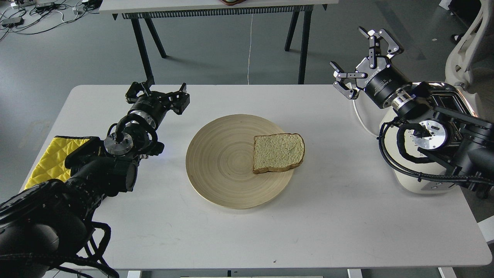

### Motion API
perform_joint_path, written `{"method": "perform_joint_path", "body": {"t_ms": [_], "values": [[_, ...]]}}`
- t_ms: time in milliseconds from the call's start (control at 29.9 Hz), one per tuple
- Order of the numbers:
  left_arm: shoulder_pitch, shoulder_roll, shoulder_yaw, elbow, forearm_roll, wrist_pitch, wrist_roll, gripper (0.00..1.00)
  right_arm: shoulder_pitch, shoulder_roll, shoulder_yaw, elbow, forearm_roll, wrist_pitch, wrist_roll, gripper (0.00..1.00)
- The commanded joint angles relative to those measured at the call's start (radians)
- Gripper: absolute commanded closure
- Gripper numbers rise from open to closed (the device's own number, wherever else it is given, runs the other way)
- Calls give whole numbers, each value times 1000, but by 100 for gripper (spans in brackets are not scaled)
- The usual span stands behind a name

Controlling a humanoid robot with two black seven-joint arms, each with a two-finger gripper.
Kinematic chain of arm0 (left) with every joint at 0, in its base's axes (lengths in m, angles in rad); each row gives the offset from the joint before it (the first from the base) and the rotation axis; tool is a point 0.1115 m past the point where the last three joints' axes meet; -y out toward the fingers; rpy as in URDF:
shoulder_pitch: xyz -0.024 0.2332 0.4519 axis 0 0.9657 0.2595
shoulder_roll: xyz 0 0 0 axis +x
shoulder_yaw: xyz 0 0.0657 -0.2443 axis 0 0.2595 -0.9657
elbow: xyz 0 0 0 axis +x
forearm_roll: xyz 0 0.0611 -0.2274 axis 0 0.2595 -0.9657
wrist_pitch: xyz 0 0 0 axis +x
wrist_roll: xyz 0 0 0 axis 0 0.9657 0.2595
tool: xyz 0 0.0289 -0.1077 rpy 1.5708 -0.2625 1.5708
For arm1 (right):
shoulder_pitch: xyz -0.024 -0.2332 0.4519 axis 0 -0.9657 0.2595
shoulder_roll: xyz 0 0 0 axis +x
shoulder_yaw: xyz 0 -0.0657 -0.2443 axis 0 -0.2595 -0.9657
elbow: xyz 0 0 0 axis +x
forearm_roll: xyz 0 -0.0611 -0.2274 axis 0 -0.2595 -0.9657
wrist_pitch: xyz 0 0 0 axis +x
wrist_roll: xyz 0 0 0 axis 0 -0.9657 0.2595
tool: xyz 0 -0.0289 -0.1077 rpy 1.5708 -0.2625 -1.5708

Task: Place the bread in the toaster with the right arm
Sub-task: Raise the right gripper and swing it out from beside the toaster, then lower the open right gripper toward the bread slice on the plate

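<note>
The bread (pixel 278 152), a pale tan slice with a brown crust, lies flat on the right side of a round wooden plate (pixel 220 162) in the middle of the white table. The cream-white toaster (pixel 424 177) stands at the table's right edge, mostly hidden behind my right arm. My right gripper (pixel 357 58) is open and empty, raised above the table's far right, well up and right of the bread. My left gripper (pixel 158 92) is open and empty at the far left, away from the plate.
A yellow quilted cloth (pixel 48 158) lies at the table's left edge under my left arm. A white cable (pixel 361 119) runs from the toaster. Another table's black legs (pixel 142 42) stand behind, across the grey floor.
</note>
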Motion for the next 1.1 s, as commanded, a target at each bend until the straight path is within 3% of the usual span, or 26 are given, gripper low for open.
{"method": "perform_joint_path", "body": {"t_ms": [0,134,267,401,702,1070], "values": [[-1,0,0,0,0,0,0,0,144,-36,-142,13,-126,0,0,2],[-1,0,0,0,0,0,0,0,331,-50,-427,81,-209,0,0,1],[-1,-2,0,0,0,0,0,0,508,-1,-745,188,-220,-171,0,1],[-1,-2,0,0,0,0,0,0,573,20,-882,309,-255,-312,0,1],[-1,-2,0,0,0,0,0,0,541,108,-939,343,-301,-538,0,1],[-1,-2,0,0,0,0,0,0,378,112,-847,325,-252,-579,0,1]]}}
